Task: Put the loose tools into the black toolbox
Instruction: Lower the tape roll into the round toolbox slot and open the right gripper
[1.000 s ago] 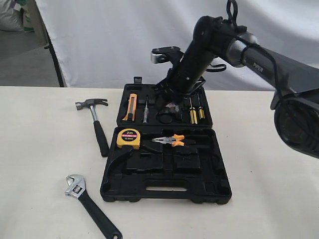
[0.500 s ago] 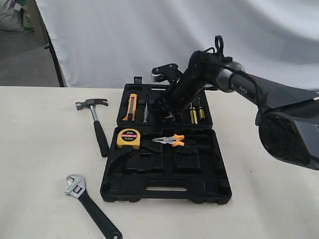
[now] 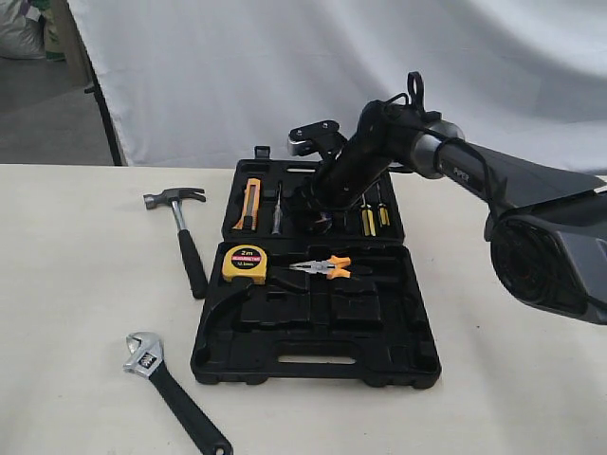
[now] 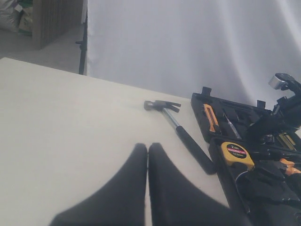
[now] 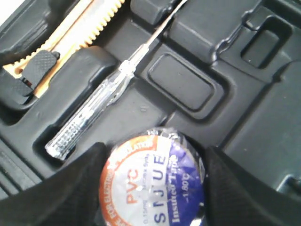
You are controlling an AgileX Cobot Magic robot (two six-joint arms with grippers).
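Observation:
The black toolbox (image 3: 313,365) lies open in the middle of the table. My right gripper (image 5: 153,186) is low over its far half, shut on the small tape roll (image 5: 155,174); its fingers (image 5: 70,188) press both sides of the roll, which sits down in a recess. The claw hammer (image 3: 182,232) lies on the table left of the box. The adjustable wrench (image 3: 171,389) rests at the front left. My left gripper (image 4: 147,148) is shut and empty above bare table, with the hammer (image 4: 188,141) beyond it. The exterior view does not show it.
In the box are a yellow tape measure (image 3: 245,263), orange-handled pliers (image 3: 322,268), an orange utility knife (image 3: 249,204), a clear-handled tester screwdriver (image 5: 94,110) and yellow screwdrivers (image 3: 367,218). A white backdrop hangs behind the table.
My right arm came down from above the box's far half, lowering the tape roll into a recess there. Over the last half second it has held still. Hammer and wrench lie unmoved.

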